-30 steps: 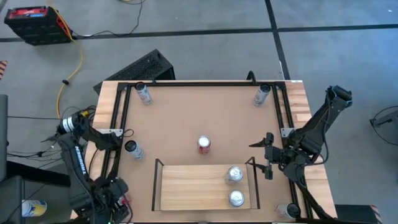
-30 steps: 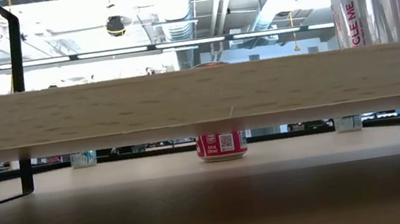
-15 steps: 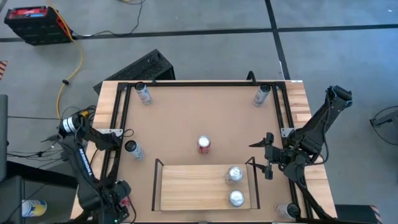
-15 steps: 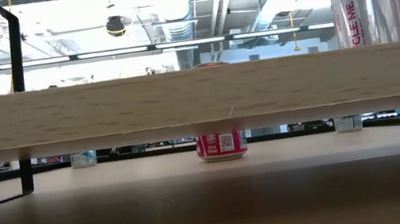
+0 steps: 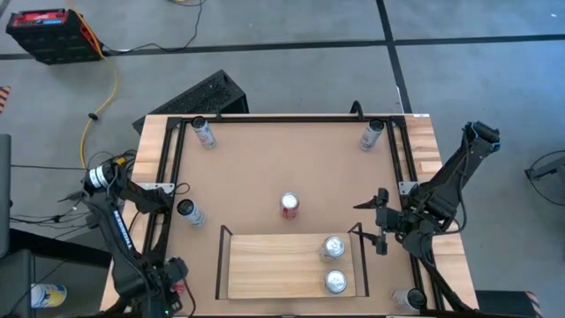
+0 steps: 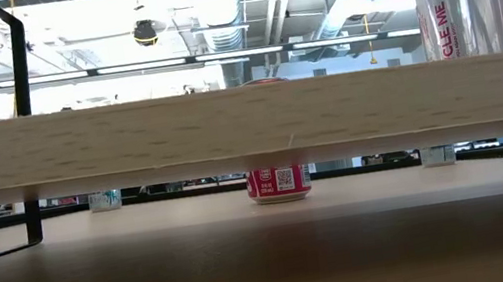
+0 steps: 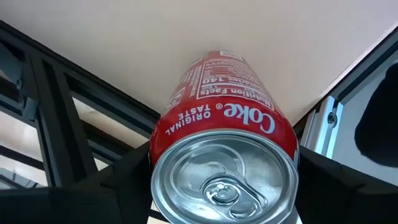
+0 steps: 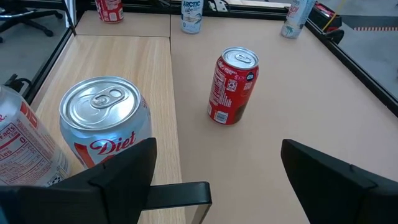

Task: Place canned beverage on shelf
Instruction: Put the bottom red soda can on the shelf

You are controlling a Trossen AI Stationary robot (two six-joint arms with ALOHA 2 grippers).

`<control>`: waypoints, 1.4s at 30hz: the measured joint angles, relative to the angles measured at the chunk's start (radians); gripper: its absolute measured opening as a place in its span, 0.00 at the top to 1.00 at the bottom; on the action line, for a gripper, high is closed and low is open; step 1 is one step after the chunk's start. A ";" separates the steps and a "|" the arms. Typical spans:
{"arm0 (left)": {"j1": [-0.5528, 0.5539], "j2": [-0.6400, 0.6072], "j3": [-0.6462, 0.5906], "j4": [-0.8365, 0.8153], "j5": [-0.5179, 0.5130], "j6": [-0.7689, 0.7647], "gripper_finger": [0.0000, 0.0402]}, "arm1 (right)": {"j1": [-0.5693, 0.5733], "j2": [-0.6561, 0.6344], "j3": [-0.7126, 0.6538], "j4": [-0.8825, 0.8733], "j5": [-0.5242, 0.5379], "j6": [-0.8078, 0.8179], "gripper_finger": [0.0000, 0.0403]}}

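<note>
The shelf, pale planks with black end rails, stands at the table's near middle; its edge fills the low view. Two silver Diet Coke cans stand on its right end; both show in the right wrist view. A red can stands upright on the tabletop beyond the shelf. My left gripper, at the near left corner, is shut on a red Coke can. My right gripper is open and empty beside the shelf's right rail. My left gripper pinches the Coke can between its two fingers, one on each side of the body just below the top rim. The fingers come from above, along the can. The can's top faces the wrist camera. The can is not lifted yet.
Other cans stand at the far left, far right, left edge and near right corner. A black frame runs around the tabletop. Bare tabletop lies between the red can and the far cans.
My left gripper has moved a little down, at the near left corner. My right arm and the cans on the shelf have kept still.
</note>
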 joint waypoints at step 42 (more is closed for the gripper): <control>0.360 -0.401 0.220 -0.477 -0.540 0.258 0.31 | -0.003 0.000 0.001 0.004 0.002 -0.028 0.08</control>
